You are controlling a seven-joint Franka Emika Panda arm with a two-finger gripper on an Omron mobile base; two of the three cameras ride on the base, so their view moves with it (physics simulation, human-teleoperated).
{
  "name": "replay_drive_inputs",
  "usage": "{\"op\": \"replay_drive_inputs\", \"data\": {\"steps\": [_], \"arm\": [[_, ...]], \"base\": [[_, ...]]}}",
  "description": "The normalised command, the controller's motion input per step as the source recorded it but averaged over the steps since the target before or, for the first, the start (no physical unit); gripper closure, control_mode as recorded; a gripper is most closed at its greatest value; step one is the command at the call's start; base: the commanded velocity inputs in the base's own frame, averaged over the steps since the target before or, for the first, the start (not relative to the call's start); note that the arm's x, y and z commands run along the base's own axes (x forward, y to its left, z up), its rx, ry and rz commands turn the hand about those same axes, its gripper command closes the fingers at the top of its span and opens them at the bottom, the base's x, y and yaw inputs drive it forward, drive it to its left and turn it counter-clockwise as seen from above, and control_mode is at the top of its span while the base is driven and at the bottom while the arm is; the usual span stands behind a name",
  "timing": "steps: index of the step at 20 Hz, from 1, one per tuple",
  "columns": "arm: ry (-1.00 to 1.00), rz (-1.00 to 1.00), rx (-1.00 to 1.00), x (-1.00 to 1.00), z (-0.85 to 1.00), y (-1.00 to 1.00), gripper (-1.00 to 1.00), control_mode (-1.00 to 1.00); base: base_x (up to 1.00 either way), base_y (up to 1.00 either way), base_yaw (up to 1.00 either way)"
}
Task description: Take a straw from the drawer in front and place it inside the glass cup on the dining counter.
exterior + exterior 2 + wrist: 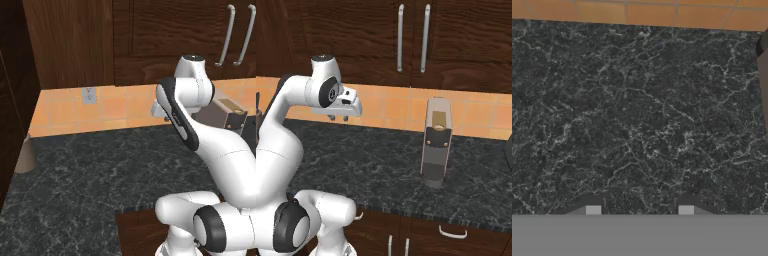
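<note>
The gripper [338, 118] hangs above the black tabletop [381, 160], jaws wide, holding nothing. A grey appliance [435, 150] stands well apart; the drawer [452, 233] sits under the tabletop's front edge.

Black speckled granite bench [637, 125] spreads across most of view. Orange tiled backsplash [642, 12] runs along top edge, grout lines visible. Dark-and-tan appliance edge [763, 75] cut off at right border, standing on bench. Tool [639, 210] at bottom: two fingertips [593, 210] well apart, nothing between them.
</note>
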Motion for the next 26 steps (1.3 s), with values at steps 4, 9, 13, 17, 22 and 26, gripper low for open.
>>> {"op": "replay_drive_inputs", "data": {"steps": [4, 9, 13, 17, 22, 26], "arm": [[0.00, 0.00, 0.00, 0.00, 0.00, 0.00, -1.00, 1.00], [0.00, 0.00, 0.00, 0.00, 0.00, 0.00, -1.00, 1.00], [0.00, 0.00, 0.00, 0.00, 0.00, 0.00, -1.00, 1.00], [0.00, 0.00, 0.00, 0.00, 0.00, 0.00, -1.00, 1.00], [0.00, 0.00, 0.00, 0.00, 0.00, 0.00, -1.00, 1.00], [0.00, 0.00, 0.00, 0.00, 0.00, 0.00, -1.00, 1.00]], "base": [[-0.11, -0.05, 0.00], [-0.40, -0.45, 0.08], [-0.51, -0.59, 0.18], [-0.31, -0.36, 0.32], [-0.23, -0.43, 0.42], [-0.42, -0.46, 0.46]]}}
